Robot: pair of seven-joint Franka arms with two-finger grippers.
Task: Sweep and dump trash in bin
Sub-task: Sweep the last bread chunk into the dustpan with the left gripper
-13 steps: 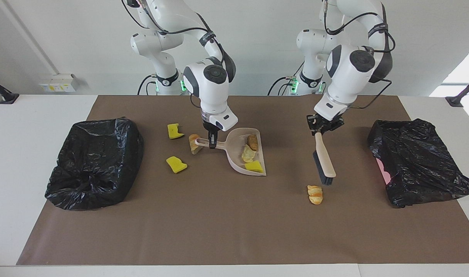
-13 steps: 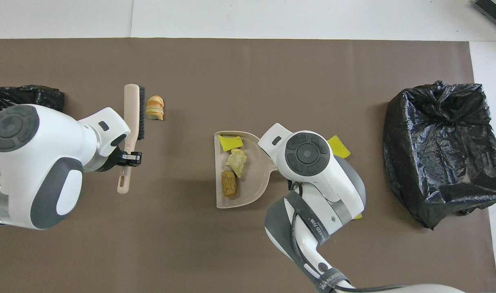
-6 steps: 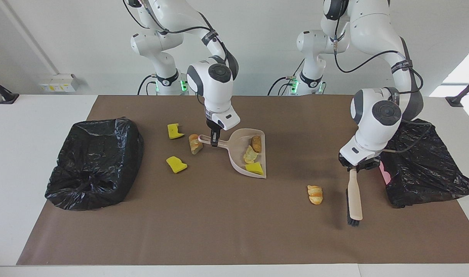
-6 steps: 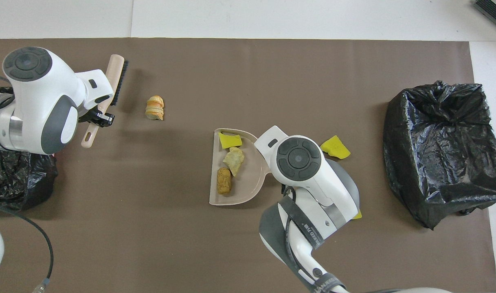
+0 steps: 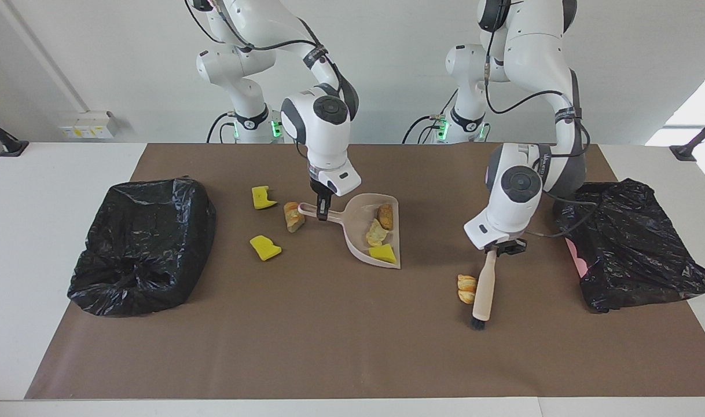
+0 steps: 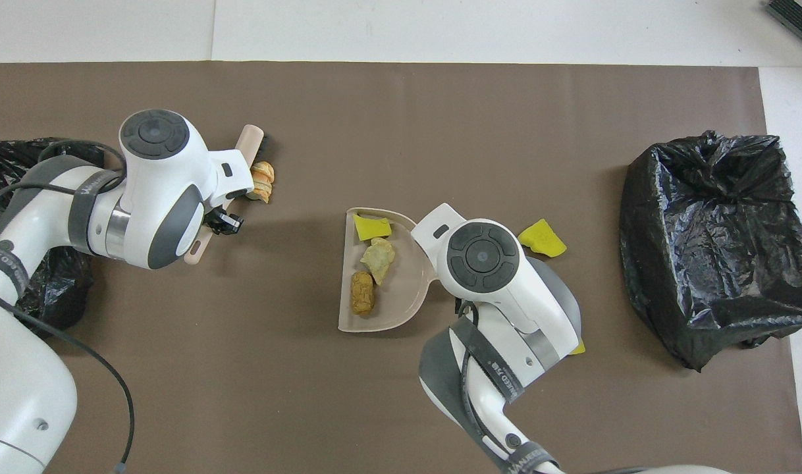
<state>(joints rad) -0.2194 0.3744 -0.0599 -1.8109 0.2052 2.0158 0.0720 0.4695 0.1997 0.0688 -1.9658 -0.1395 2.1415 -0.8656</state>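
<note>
In the facing view, the right gripper [image 5: 322,211] pointed straight down from a bent arm, and its fingers were clamped on the handle of the dustpan [image 5: 371,231]. The dustpan lay on the brown mat [image 5: 352,347] of the table [image 5: 40,243] with three pieces of trash inside: a brown lump [image 5: 385,215], a pale lump [image 5: 376,233] and a yellow wedge [image 5: 382,253]. Beside the handle lay another bread lump [image 5: 292,216], and two yellow wedges [image 5: 261,197] [image 5: 265,247] lay between the dustpan and the black bin [image 5: 141,246] at the right arm's end. The left arm came down in a curve, and the left gripper [image 5: 501,249] had its fingers closed on the handle of the brush [image 5: 483,292]. The brush sloped down with its bristles on the mat, touching a golden bread piece [image 5: 466,288]. A second black bin [image 5: 627,243] stood at the left arm's end.

In the overhead view, the left gripper [image 6: 224,220] leaned toward the middle of the table, holding the brush [image 6: 248,141] against the golden bread piece [image 6: 263,181]. The right arm's wrist covered the right gripper, so I cannot tell the fingers there. The dustpan [image 6: 401,299] showed its three pieces, one yellow wedge [image 6: 541,237] lay beside the wrist, and the bin [image 6: 710,243] stood well apart
</note>
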